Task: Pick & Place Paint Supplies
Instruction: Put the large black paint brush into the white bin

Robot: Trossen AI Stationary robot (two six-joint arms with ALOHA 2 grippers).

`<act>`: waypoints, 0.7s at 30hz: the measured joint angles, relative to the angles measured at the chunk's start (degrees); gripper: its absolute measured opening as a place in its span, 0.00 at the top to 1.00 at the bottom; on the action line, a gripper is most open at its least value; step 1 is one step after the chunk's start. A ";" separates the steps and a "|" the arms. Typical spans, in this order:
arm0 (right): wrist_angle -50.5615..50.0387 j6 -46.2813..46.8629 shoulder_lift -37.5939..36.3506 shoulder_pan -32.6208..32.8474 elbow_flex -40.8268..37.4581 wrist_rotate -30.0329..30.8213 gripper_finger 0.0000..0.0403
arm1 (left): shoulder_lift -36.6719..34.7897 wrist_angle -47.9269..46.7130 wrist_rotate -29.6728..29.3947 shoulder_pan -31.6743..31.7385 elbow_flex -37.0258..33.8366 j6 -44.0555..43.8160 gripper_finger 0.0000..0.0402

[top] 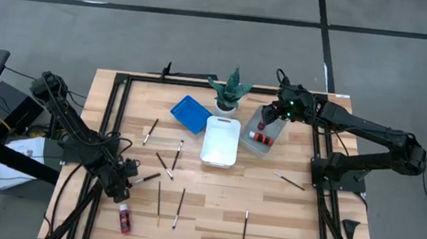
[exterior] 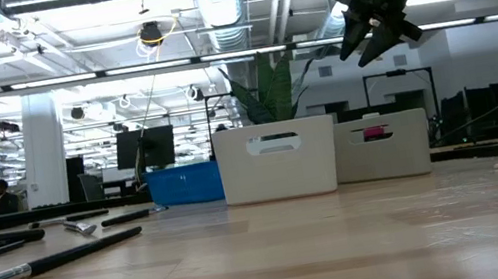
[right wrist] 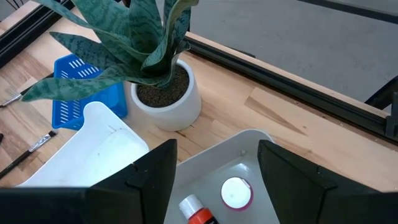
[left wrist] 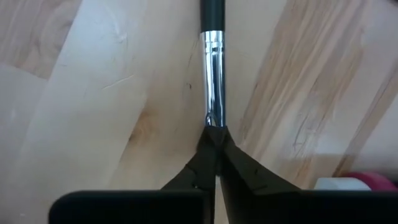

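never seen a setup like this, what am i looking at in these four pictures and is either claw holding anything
These are two dark robot arms working at a wooden table. One picture looks straight down, one looks level across the tabletop, and two come from cameras on the arms' wrists.

On the table lie scattered paintbrushes, a red bottle, a blue tray, a white tray, a grey tray with bottles in it, and a potted plant.

The left gripper is down at the table, shut on a paintbrush by its bristle end. The right gripper hangs open and empty above the grey tray.
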 joint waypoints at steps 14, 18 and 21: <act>-0.02 -0.02 -0.01 0.00 0.02 0.00 0.45 | -5.14 -0.82 -3.63 4.31 7.07 7.27 1.00; -0.02 -0.17 -0.02 0.00 0.02 0.02 0.45 | -5.16 -1.03 -5.49 11.36 10.21 15.76 1.00; -0.03 -0.15 -0.02 0.00 0.00 0.02 0.45 | -5.16 -0.98 -7.46 17.84 12.23 21.67 1.00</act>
